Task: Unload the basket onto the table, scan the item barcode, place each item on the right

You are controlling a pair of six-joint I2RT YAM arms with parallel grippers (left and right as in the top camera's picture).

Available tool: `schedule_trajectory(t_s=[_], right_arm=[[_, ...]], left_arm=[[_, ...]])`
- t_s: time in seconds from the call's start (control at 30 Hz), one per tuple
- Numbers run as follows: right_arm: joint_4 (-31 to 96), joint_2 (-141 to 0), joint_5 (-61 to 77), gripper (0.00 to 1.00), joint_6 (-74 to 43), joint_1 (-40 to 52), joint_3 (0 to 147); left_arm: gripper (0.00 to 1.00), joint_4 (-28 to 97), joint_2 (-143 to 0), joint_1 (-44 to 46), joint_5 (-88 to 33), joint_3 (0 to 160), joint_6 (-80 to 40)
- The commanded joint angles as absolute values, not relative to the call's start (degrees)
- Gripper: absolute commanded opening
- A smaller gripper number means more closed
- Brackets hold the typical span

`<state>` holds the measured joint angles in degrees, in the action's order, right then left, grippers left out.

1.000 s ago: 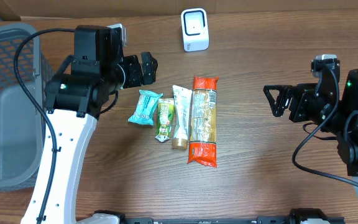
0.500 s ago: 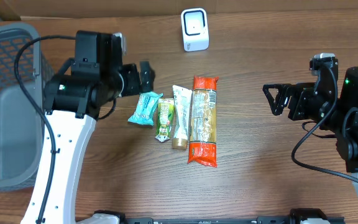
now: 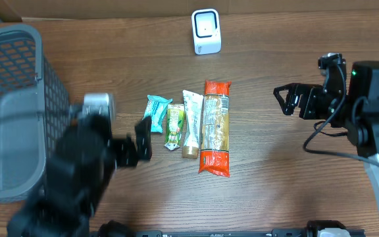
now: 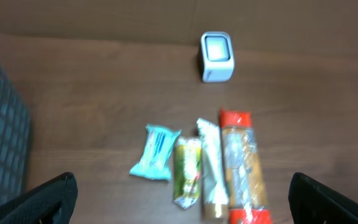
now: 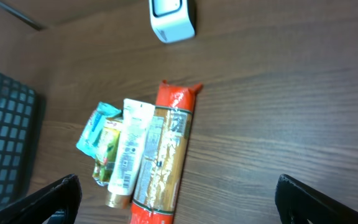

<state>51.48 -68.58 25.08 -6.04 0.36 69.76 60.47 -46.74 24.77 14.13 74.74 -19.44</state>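
Four packaged items lay in an unmoved row on the brown wooden table (image 3: 275, 178): a teal snack packet (image 3: 155, 113), a green sachet (image 3: 174, 125), a white tube (image 3: 191, 124) and a long clear pasta packet with red ends (image 3: 216, 128). All sat well short of the small white scanner (image 3: 206, 31). The left gripper (image 3: 143, 138) had swung from beside the teal packet toward the table's near edge, blurred, its jaws spread and empty. The right gripper (image 3: 283, 101), equally wide and empty, hung well apart, so nothing had yet been picked for scanning.

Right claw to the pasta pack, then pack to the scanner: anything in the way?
Nothing visible. Bare table lies between the open right claw and the pasta pack, and between the pack and the white scanner. The tube lies along the pack's far side.
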Motion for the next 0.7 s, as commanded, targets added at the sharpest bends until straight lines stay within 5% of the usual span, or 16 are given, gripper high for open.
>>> schedule_trajectory(t_s=[0.0,0.67], right_arm=[[51.79,-70.57,25.19,1.0,-6.17,0.05,71.48],[51.55,-72.79,25.85,1.0,-6.2,0.05,71.48]], left_arm=[[1.0,59.64,-40.51,26.37,19.9,63.66,-22.11],[1.0,57.14,-38.13,26.28,19.88,52.12,-23.18]])
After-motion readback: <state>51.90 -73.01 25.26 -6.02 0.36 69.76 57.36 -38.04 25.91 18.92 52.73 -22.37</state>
